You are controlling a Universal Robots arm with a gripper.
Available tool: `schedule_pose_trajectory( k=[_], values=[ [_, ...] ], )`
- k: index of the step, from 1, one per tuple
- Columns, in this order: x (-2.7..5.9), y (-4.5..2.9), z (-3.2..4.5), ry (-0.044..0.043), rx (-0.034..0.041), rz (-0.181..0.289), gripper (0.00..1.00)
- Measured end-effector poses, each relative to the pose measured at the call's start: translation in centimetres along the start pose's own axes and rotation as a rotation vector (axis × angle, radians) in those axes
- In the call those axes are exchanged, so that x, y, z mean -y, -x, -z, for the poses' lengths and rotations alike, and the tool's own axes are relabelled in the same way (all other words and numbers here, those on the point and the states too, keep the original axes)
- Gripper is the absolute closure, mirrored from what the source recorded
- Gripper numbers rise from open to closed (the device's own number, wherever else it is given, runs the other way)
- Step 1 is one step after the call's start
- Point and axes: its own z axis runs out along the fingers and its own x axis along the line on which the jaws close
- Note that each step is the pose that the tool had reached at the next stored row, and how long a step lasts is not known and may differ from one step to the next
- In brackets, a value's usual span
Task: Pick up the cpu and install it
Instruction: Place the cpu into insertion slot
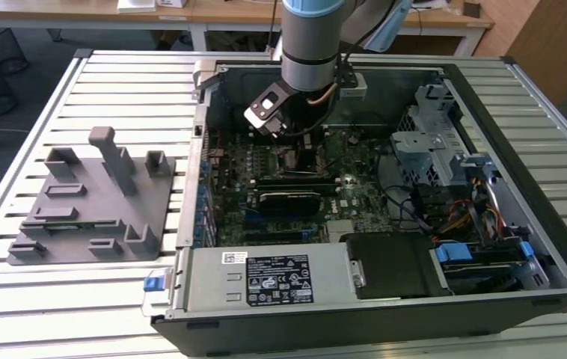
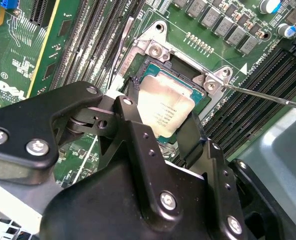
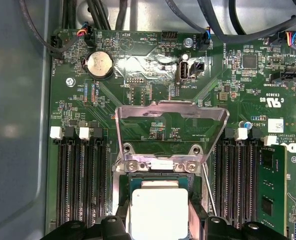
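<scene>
Gripper (image 2: 160, 119) check: I find its two black fingers (image 2: 133, 107) closed against opposite edges of the cpu (image 2: 163, 107), which sits low in the open socket (image 2: 155, 49) on the motherboard (image 3: 138, 70); I cannot tell whether it is fully seated. In the first wrist view the socket's metal load plate (image 3: 170, 125) stands hinged upright just beyond the cpu, with memory slots (image 3: 78, 180) on either side. In the exterior view the arm (image 1: 309, 45) hangs inside the open computer case (image 1: 553, 247).
</scene>
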Motion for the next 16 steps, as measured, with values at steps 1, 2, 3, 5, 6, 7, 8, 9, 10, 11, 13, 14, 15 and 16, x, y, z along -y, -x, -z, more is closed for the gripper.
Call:
schedule_pose_trajectory(
  k=[1,2,3,5,6,7,8,9,10,11,13,14,15,16],
  values=[
    [0.0,0.0,0.03,0.0002,-0.0003,0.0,0.46],
    [-0.01,-0.01,0.07,0.0005,-0.0008,0.0,0.46],
    [-0.02,-0.02,0.09,0.0006,-0.0013,0.0,0.46],
    [-0.01,-0.01,0.11,0.0004,-0.0008,0.0,0.46],
    [-0.01,0.0,0.12,0.0002,0.0,-0.001,0.46],
    [-0.01,0.0,0.13,0.0,0.0004,-0.003,0.46],
    [-0.01,0.01,0.13,0.0,0.0006,-0.004,0.46],
    [-0.01,0.01,0.13,-0.0001,0.0007,-0.005,0.46],
    [-0.01,0.01,0.13,-0.0001,0.0008,-0.006,0.46],
    [0.0,0.01,0.11,-0.0002,0.0009,-0.008,0.46],
    [0.0,0.01,0.05,-0.0005,0.0014,-0.01,0.46],
    [0.0,0.01,0.01,-0.0007,0.0017,-0.011,0.46],
    [0.01,0.02,-0.05,-0.0009,0.0018,-0.011,0.46],
    [0.01,0.02,-0.09,-0.0008,0.0017,-0.011,0.46]
  ],
)
